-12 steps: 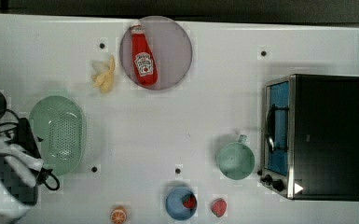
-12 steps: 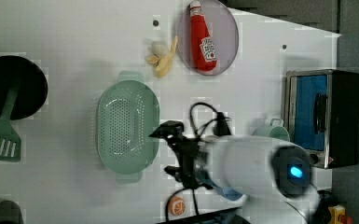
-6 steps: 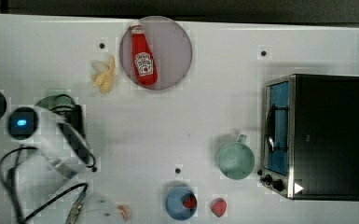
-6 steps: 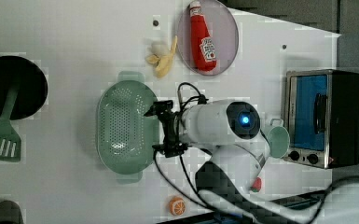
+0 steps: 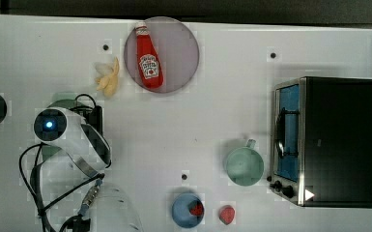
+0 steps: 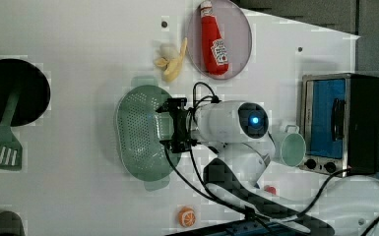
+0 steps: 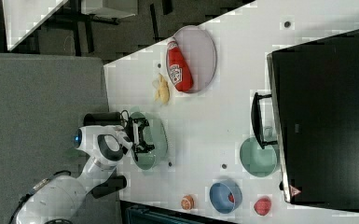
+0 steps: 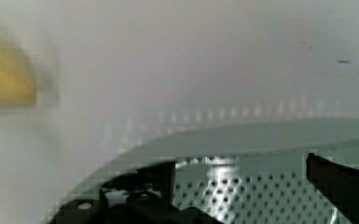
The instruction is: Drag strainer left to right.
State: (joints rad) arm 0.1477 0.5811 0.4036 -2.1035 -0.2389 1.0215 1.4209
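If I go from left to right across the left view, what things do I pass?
Black pan with the green spatula → strainer → ketchup bottle on its plate → mug → toaster oven.

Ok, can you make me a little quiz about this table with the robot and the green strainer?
1. True or false: the ketchup bottle lies on the round plate.
2. Over which thing do the open jaws of the gripper hang in the left view? A) mug B) strainer C) toaster oven
3. Fill the gap: next to the plate lies a peeled ____.

Key: 1 true. 2 B. 3 banana.
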